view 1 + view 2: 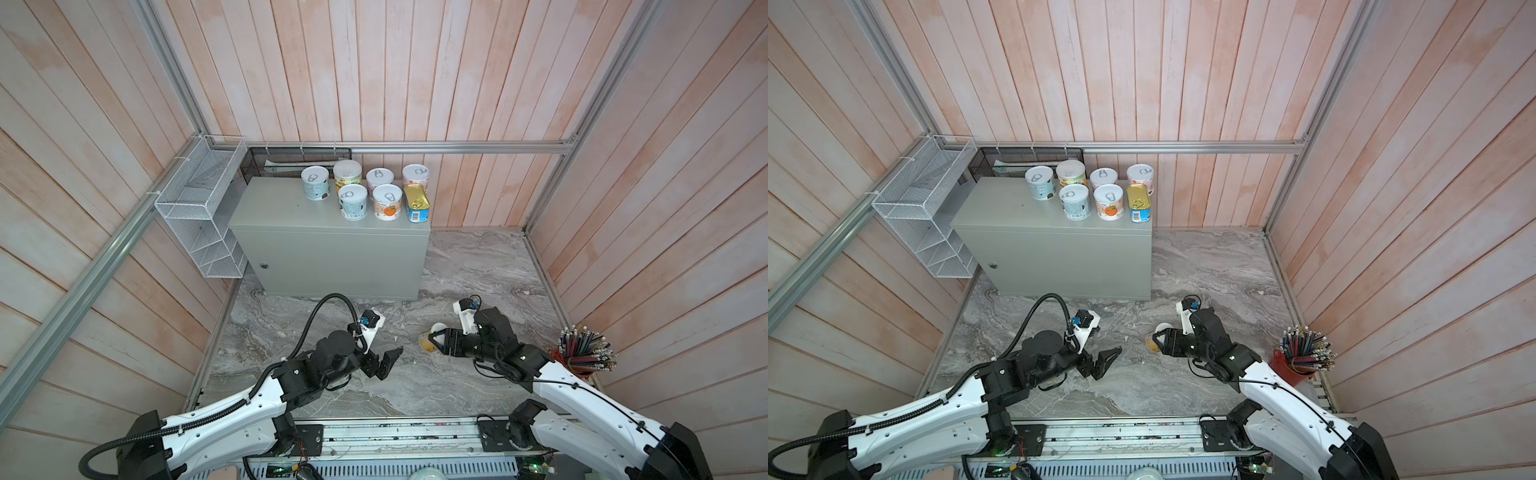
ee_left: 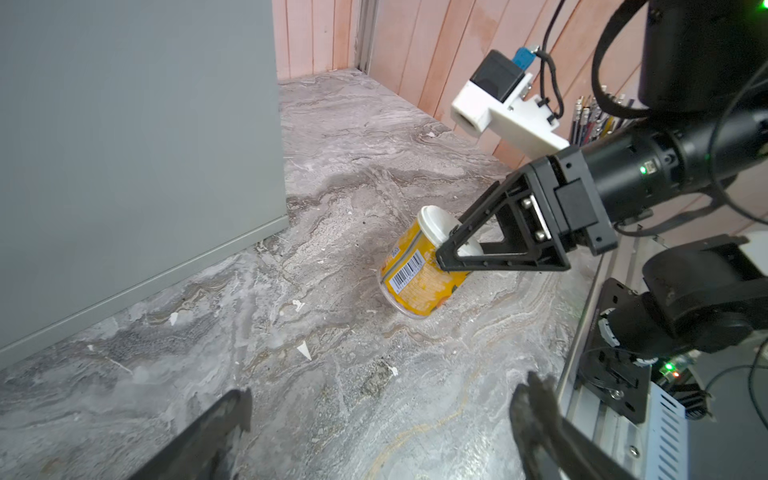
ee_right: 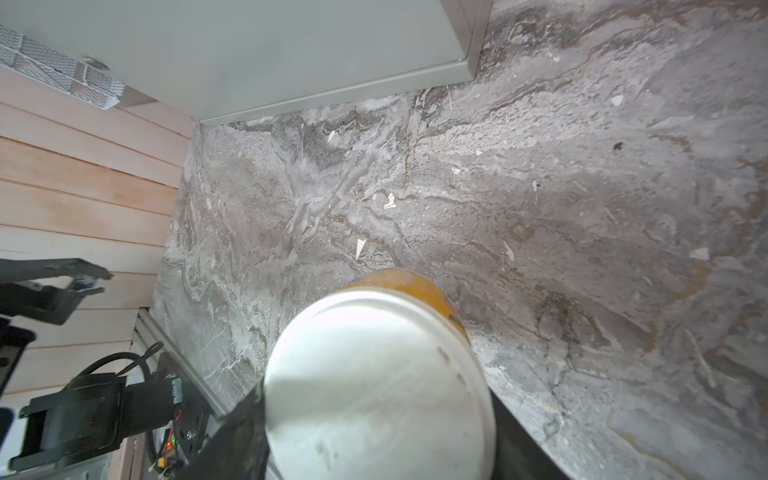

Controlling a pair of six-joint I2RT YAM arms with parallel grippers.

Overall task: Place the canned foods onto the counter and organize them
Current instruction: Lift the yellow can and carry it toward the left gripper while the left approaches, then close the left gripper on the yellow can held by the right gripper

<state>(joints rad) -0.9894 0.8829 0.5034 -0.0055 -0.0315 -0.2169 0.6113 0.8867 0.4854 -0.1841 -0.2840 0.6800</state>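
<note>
My right gripper (image 1: pixel 435 340) clamps the tilted orange can (image 2: pixel 415 282) at its top end; left gripper (image 1: pixel 390 362) spread, well apart; 1 right finger hidden behind it.

Orange can (image 2: pixel 419 282): barcode on yellow label, digits and small print too blurred to read; blue tin (image 1: pixel 417 203): white barcode patch, illegible; no brand or word legible.

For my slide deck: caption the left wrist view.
Right gripper clamps a tilted orange can near the grey counter.
</note>
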